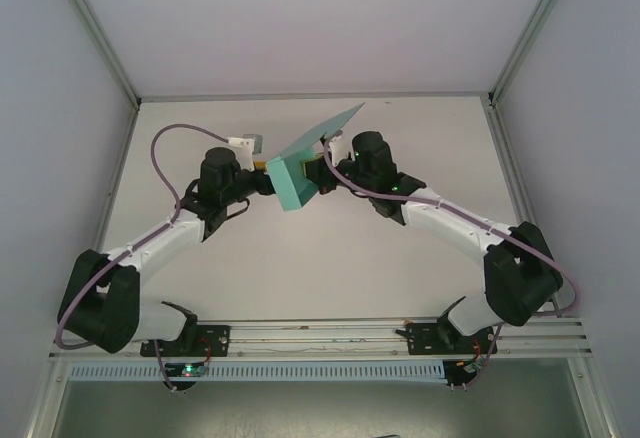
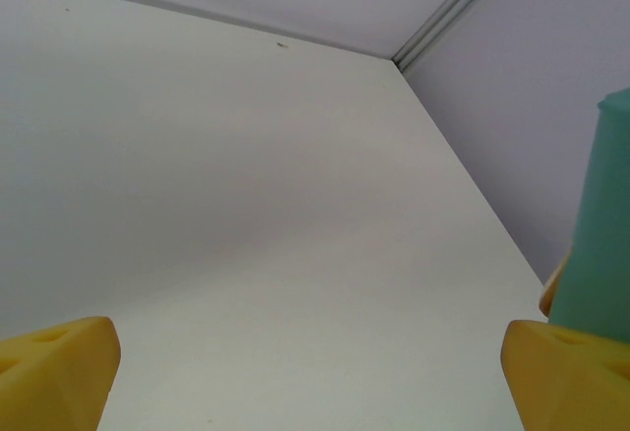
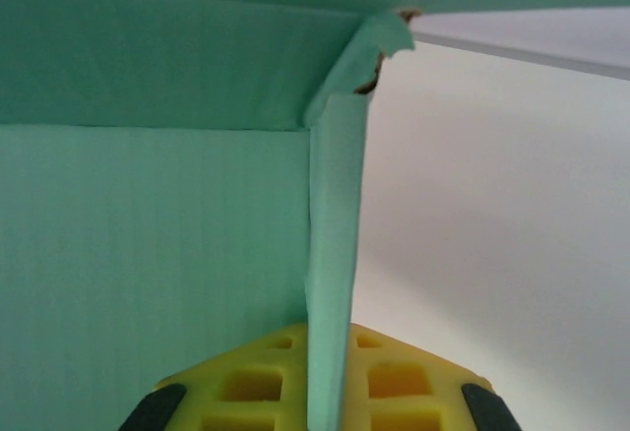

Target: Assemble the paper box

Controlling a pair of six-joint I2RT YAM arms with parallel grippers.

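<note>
Box (image 1: 298, 186) held over worktop (image 1: 300, 288) centre, toward far edge. Right gripper (image 3: 330, 377) pinches 1 wall; left gripper (image 2: 313, 377) gapes wide, box at its right finger. Suggest closing left squarely, gently.

The paper box (image 1: 298, 188) is being gripped at its right side by the right gripper (image 1: 322, 170) over the table (image 1: 300, 278), while being flanked by the left gripper (image 1: 270, 182).

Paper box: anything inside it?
Bare teal panels of the paper box meet at a frayed corner, one wall pinched by the right gripper. Deeper interior is covered.
</note>
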